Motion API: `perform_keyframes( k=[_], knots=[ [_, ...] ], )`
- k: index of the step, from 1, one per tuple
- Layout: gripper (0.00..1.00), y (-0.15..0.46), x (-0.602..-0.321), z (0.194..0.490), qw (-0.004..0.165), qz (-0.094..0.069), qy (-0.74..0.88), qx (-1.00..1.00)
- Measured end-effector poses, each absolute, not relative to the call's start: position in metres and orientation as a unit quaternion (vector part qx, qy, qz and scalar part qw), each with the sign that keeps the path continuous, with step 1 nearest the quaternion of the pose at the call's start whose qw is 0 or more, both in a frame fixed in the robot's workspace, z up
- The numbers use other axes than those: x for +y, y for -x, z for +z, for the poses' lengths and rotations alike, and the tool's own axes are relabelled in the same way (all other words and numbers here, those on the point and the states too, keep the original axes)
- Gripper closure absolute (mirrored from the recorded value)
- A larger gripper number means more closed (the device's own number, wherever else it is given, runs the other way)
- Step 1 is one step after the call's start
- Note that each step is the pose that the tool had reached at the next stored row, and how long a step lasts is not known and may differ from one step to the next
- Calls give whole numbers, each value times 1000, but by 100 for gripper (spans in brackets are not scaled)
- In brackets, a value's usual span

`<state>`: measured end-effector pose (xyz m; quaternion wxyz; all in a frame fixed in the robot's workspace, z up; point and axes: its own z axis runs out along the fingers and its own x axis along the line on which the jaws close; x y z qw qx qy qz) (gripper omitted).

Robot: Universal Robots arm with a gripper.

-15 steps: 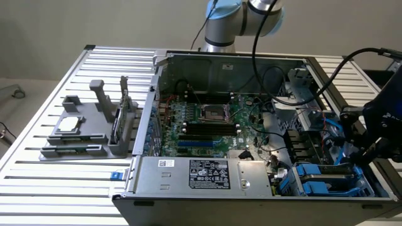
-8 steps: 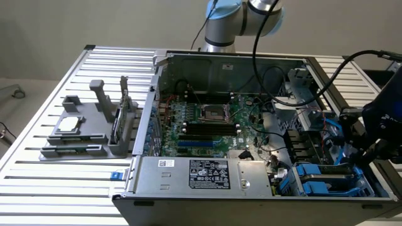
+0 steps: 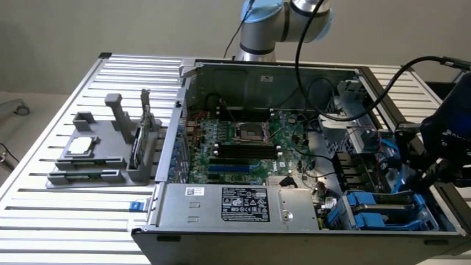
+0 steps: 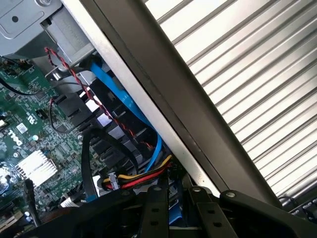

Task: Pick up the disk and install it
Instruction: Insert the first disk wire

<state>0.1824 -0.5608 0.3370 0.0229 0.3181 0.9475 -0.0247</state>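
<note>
My gripper point(image 4: 176, 191) hangs just inside the open computer case's side wall point(image 4: 163, 99). Its two dark fingers point(image 4: 154, 213) stand close together, shut on a blue plastic piece point(image 4: 174, 217) that looks like the disk's carrier edge. The disk's silver body is hidden behind the fingers. In the exterior view the gripper point(image 3: 431, 175) is at the case's right side, above the drive bays with blue caddies point(image 3: 383, 212) in the front right corner.
Red, yellow and blue cables point(image 4: 143, 176) run close under the fingertips. The motherboard point(image 3: 243, 138) fills the case's middle and a grey power supply point(image 3: 243, 207) its front. A grey fixture point(image 3: 96, 160) with small parts stands on the slatted table point(image 3: 66, 221) at the exterior view's left.
</note>
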Motion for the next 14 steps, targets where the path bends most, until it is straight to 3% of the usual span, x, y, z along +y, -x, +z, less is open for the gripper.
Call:
perform_keyframes(
  k=[14],
  knots=[
    [78, -184, -560, 338, 0, -33, -320, 947]
  ],
)
